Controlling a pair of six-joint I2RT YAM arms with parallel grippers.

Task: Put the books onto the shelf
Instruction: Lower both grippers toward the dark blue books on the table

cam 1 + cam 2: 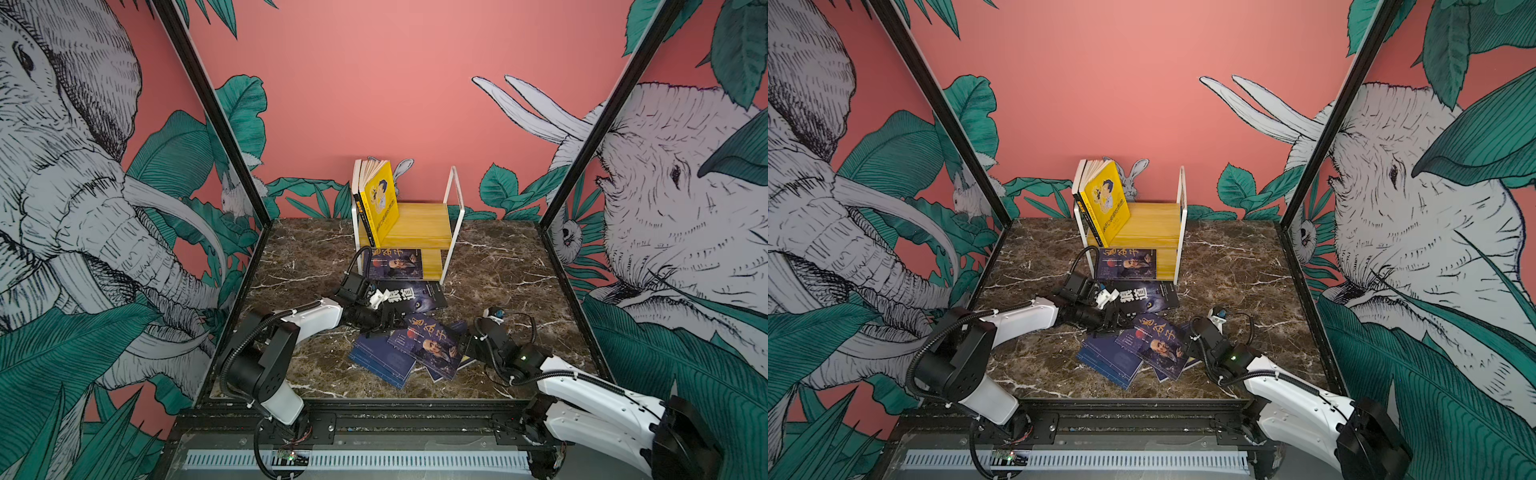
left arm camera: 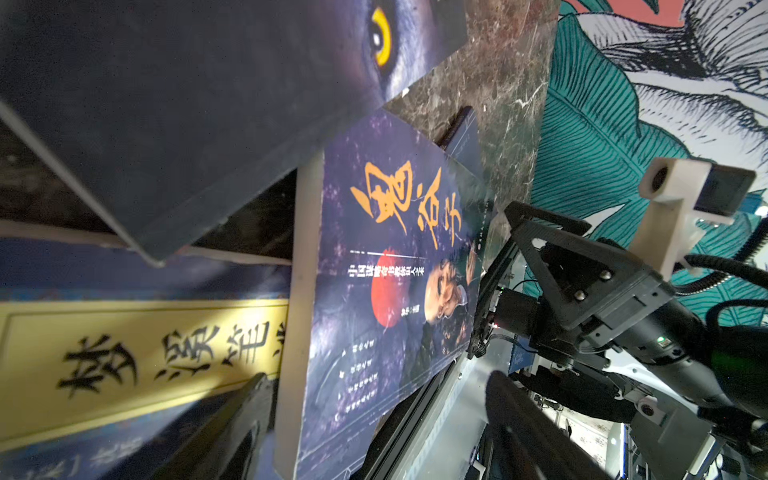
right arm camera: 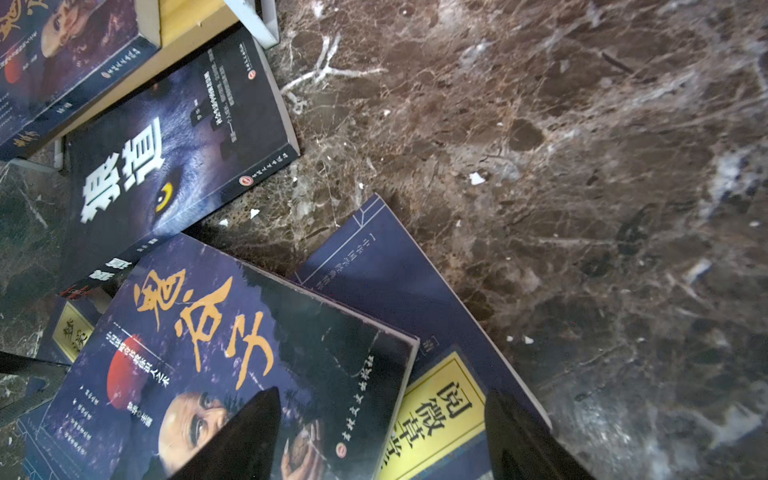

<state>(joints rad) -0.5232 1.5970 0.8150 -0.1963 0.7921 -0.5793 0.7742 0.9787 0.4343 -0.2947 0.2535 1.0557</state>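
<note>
The shelf [image 1: 424, 226] stood at the back of the marble table [image 1: 511, 266], close to the pink mural wall [image 1: 374, 104], its long side running left to right. At the left end of its top board the yellow book [image 1: 380, 199] stood on edge, leaning rightward with its spine toward the front. A dark-spined book [image 1: 366, 226] stood just left of it against the white end loop. A purple book [image 1: 397, 264] with orange characters lay flat on the lower board, poking out at the front. Just before it the black book [image 1: 415, 297] lay flat, long axis left to right. Nearer the front a second purple book [image 1: 430, 345] rested slantwise, title end toward the back, on fanned navy books [image 1: 378, 361]. The left gripper [image 1: 385, 327] was low between the black book and the pile. In its wrist view the jaws stood wide apart with the second purple book's page edge between the fingers [image 2: 232, 428]; whether they touched it could not be told. The right gripper [image 1: 468, 354] sat at the pile's right edge, jaws apart over a yellow label [image 3: 436, 415] and that book's corner. Bare marble lay right of the pile and shelf, and black frame posts [image 1: 219, 124] bounded both sides.
</note>
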